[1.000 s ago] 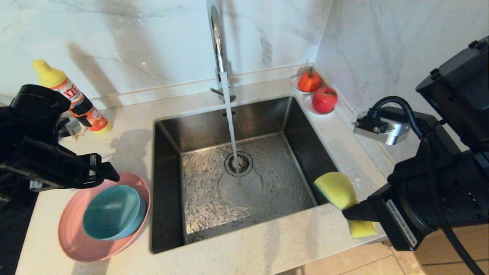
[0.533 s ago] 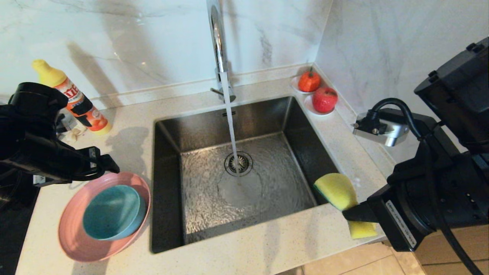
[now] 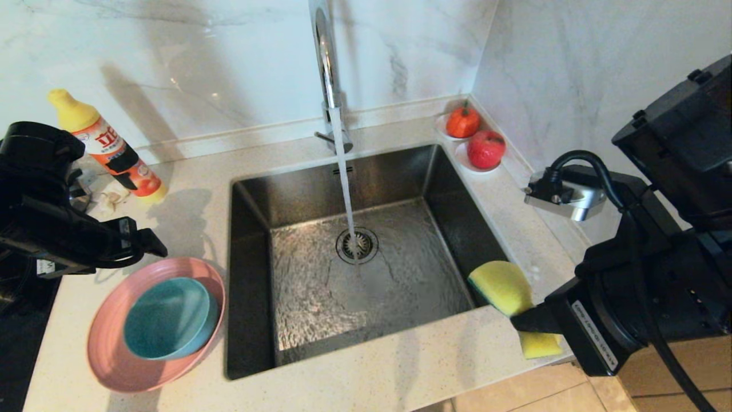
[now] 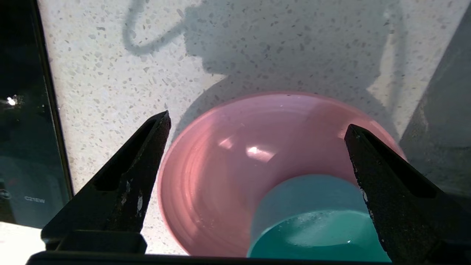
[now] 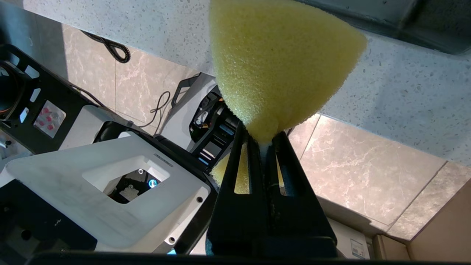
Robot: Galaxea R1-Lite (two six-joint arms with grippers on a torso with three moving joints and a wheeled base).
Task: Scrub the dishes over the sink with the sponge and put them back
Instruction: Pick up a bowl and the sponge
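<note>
The pink plate (image 3: 111,357) lies on the counter left of the sink (image 3: 297,189), with the teal bowl (image 3: 168,317) resting inside it. My left gripper (image 3: 146,243) hovers open just beyond the plate's far rim, touching nothing. In the left wrist view its fingers (image 4: 257,120) frame the plate (image 4: 217,165) and the bowl (image 4: 316,224) below. My right gripper (image 3: 523,323) is shut on the yellow sponge (image 3: 500,286) at the sink's front right corner. The right wrist view shows the sponge (image 5: 279,62) pinched at its middle by that gripper (image 5: 263,136).
Water runs from the chrome tap (image 3: 326,68) onto the drain strainer (image 3: 357,245). A yellow-capped detergent bottle (image 3: 111,151) stands at the back left. Two red fruits (image 3: 486,149) sit on small dishes at the back right corner. A dark hob (image 3: 17,343) borders the counter's left edge.
My left gripper has drawn back to the left, off the plate's far rim, staying open. The right gripper and the sponge have barely moved.
</note>
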